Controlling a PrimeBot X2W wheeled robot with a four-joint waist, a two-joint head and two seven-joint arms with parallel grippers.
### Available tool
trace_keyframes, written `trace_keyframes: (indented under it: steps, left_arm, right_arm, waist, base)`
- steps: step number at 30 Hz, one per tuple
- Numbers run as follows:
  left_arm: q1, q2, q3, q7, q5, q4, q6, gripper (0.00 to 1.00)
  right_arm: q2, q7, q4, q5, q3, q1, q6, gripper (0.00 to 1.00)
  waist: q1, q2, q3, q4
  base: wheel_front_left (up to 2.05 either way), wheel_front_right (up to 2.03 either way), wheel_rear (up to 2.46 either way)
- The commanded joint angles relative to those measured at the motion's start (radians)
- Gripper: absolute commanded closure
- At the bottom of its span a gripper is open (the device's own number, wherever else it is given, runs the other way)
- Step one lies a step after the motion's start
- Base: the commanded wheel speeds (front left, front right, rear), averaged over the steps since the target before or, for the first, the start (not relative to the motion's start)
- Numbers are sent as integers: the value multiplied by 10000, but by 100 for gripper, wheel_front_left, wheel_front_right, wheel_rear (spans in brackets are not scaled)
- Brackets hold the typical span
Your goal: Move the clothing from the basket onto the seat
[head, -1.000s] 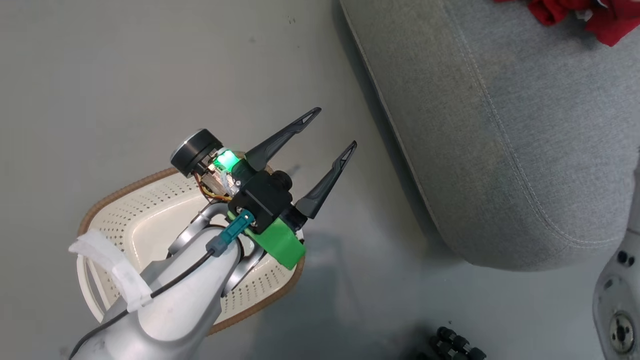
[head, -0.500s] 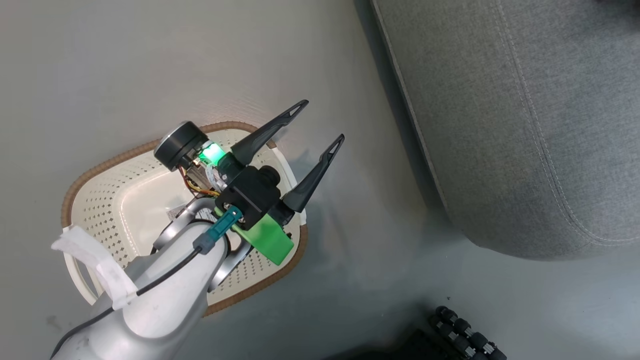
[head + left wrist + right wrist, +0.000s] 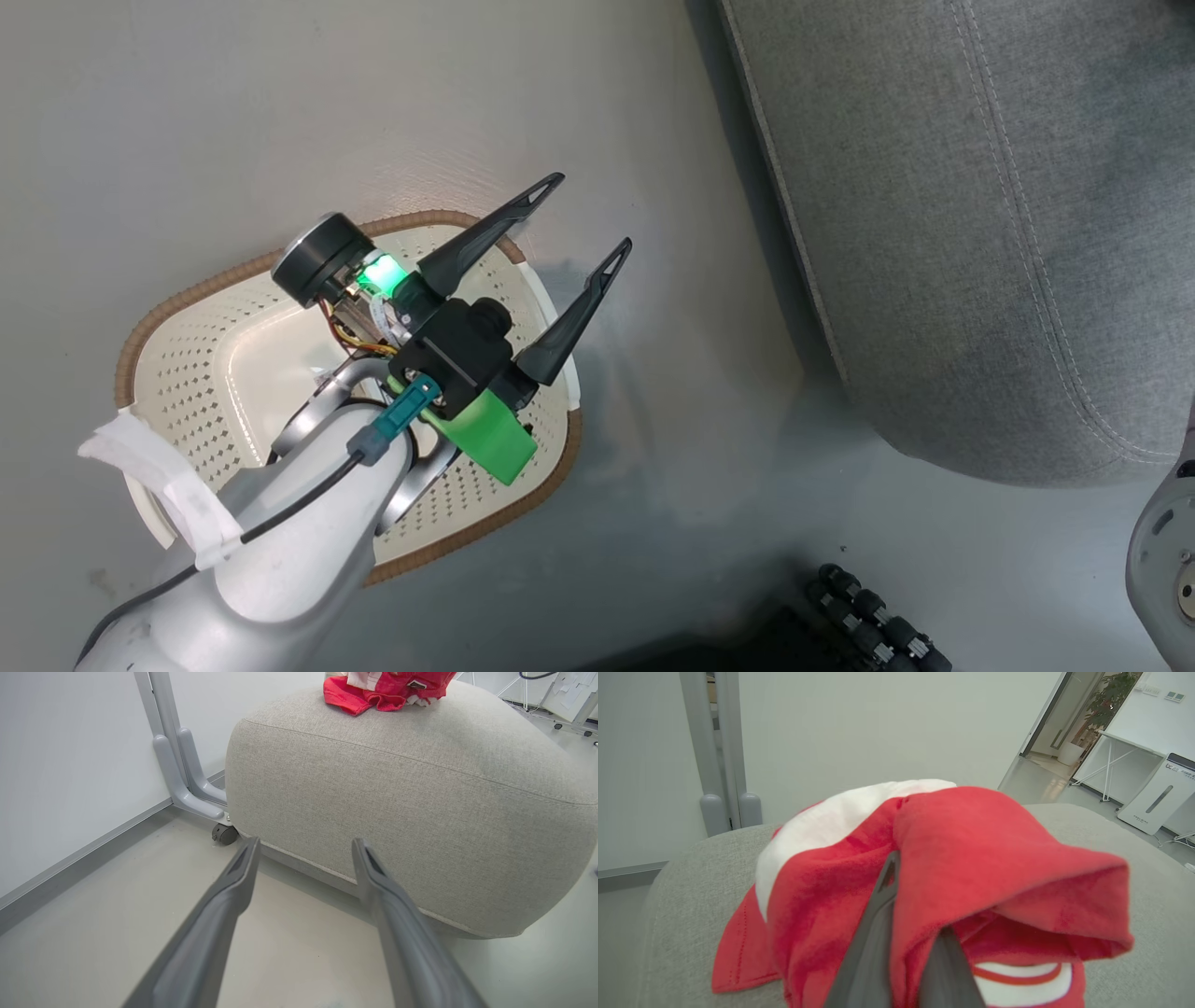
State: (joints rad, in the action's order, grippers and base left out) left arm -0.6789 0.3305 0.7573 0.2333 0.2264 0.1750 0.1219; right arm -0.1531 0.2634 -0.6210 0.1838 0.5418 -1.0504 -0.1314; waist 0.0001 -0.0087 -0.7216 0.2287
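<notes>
Grey smooth floor (image 3: 187, 112) spreads under my left gripper (image 3: 594, 209), whose two long dark fingers (image 3: 485, 238) stand spread wide, released. Beneath and behind them sits the small cream-white perforated plastic basket (image 3: 177, 373) with its brown woven-look rim. Ahead of the fingertips, well apart, rises the large grey fabric-upholstered seat (image 3: 397, 788). On its top lies the red thin-fabric clothing (image 3: 387, 693) with white panels. My right gripper (image 3: 917, 905) is clenched on a fold of that clothing, which drapes over its fingers (image 3: 873, 933) above the seat.
</notes>
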Motion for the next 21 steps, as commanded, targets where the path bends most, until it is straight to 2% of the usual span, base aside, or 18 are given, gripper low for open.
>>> trace_keyframes:
  steps: [1, 3, 4, 5, 6, 13, 21]
  left_arm:
    - [-163, 86, 9, 7, 12, 32, -61, 0]
    - [-164, 95, 5, 13, 33, 52, -84, 0]
    - [-142, 86, 6, 18, 53, 59, -97, 0]
    - [-123, 69, 13, 30, 61, 70, -113, 0]
    - [-99, 49, 21, 44, 72, 85, -136, 0]
    - [205, -104, -32, 169, 259, 269, -276, 0]
    - [657, -242, -234, 279, 561, 522, -518, 0]
  right_arm:
    - [48, 18, -84, 86, 39, 177, 14, 100]
    - [99, 18, -103, 128, 77, 195, 14, 99]
    - [144, 18, -97, 147, 102, 237, 14, 50]
    - [170, 18, -82, 179, 110, 293, 14, 6]
    - [207, 18, -53, 197, 102, 360, 14, 0]
    - [462, 18, 345, 92, -218, 1228, 14, 0]
    - [648, 18, 1044, -287, -1041, 2817, 13, 0]
  waist:
    - [-1, 87, 16, 2]
    - [-1, 87, 80, 22]
    - [-1, 87, 136, 43]
    - [-1, 87, 191, 53]
    - [-1, 87, 264, 65]
    - [-1, 87, 1016, 226]
    - [-1, 87, 2121, 419]
  base:
    - [0, 0, 0]
    - [0, 0, 0]
    - [0, 0, 0]
    - [0, 0, 0]
    - [0, 0, 0]
    - [0, 0, 0]
    - [0, 0, 0]
